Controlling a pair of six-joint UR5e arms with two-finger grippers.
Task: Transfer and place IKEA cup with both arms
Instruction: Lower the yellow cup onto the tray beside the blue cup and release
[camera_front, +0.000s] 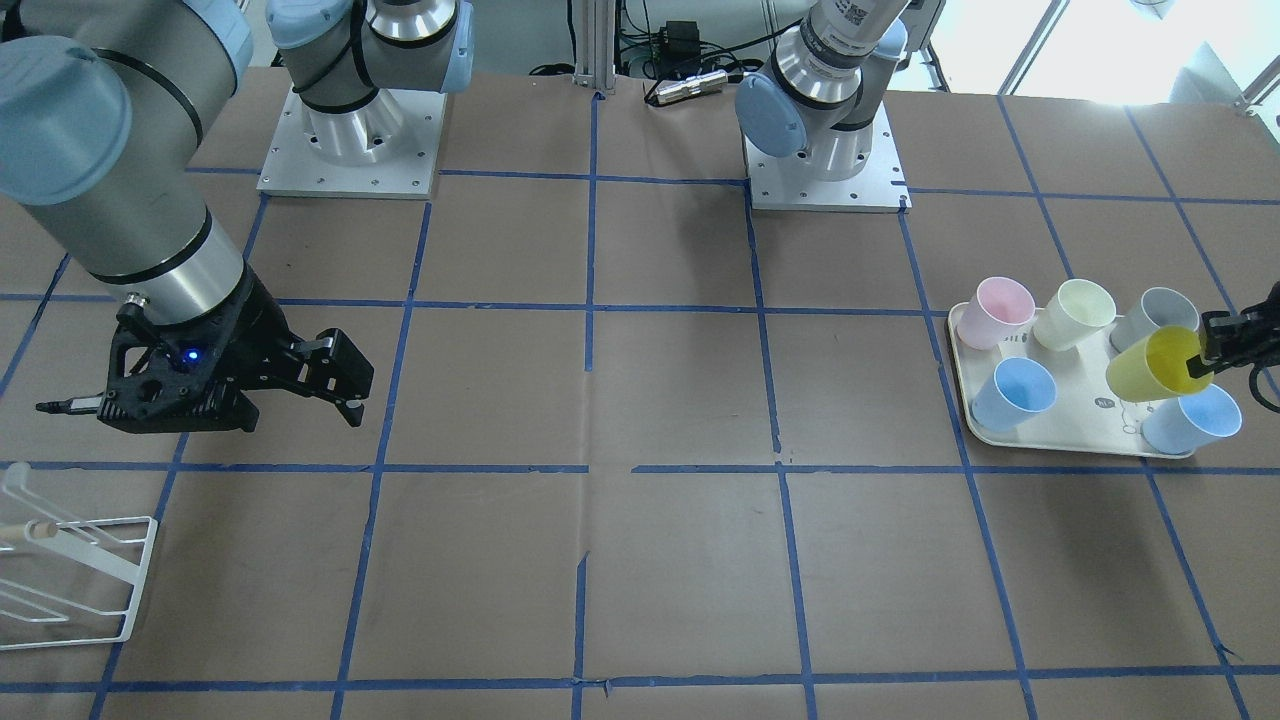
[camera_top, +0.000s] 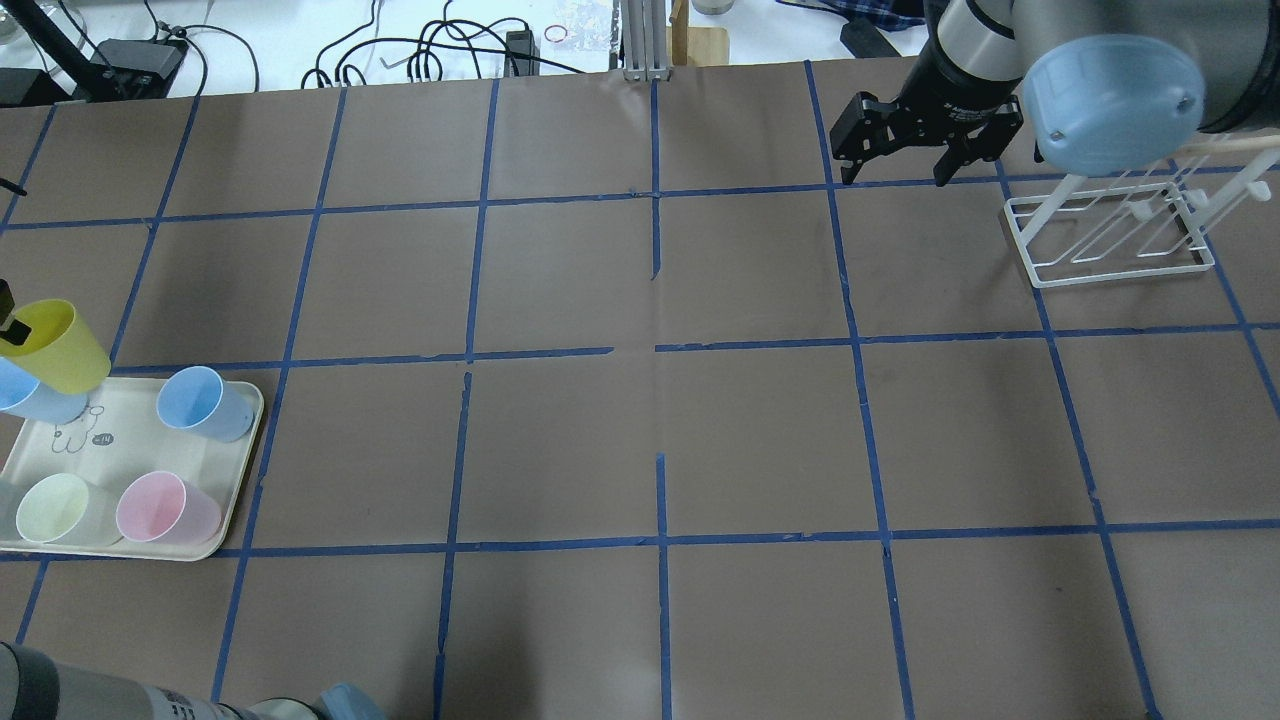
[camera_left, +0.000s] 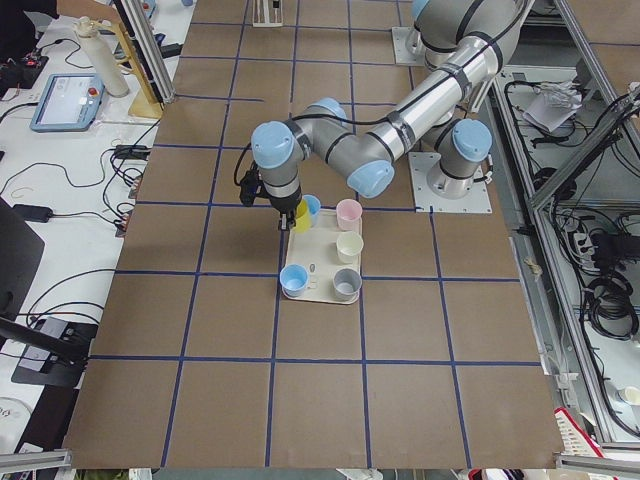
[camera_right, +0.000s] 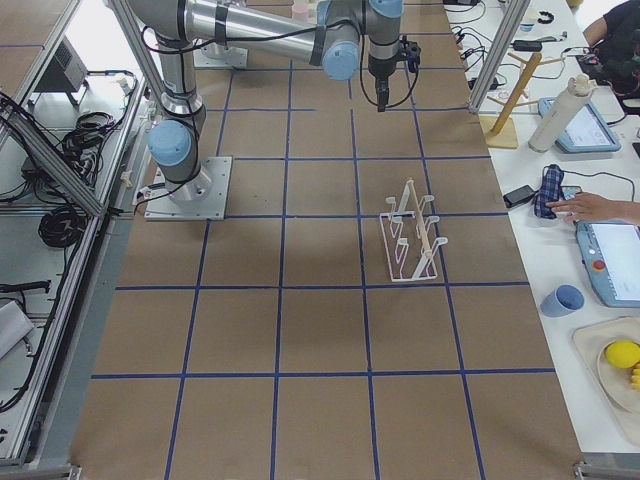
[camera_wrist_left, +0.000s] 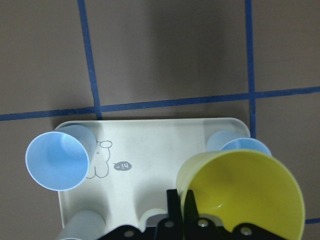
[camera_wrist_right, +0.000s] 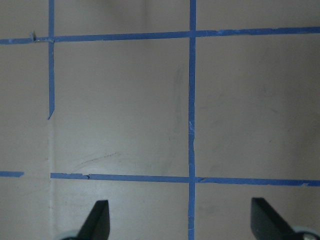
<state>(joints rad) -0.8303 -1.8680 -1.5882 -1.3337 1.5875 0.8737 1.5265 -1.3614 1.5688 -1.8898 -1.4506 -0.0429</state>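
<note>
Yellow cup hangs tilted over the tray, our left gripper pinching its rim; right gripper is well away from the tray, jaws spread wide.

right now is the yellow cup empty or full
Empty: the left wrist view looks into the yellow cup and shows only its bare bottom.

The right arm reaches across the table, its gripper pointing down. A white rack stands well apart, nearer the camera.
</note>
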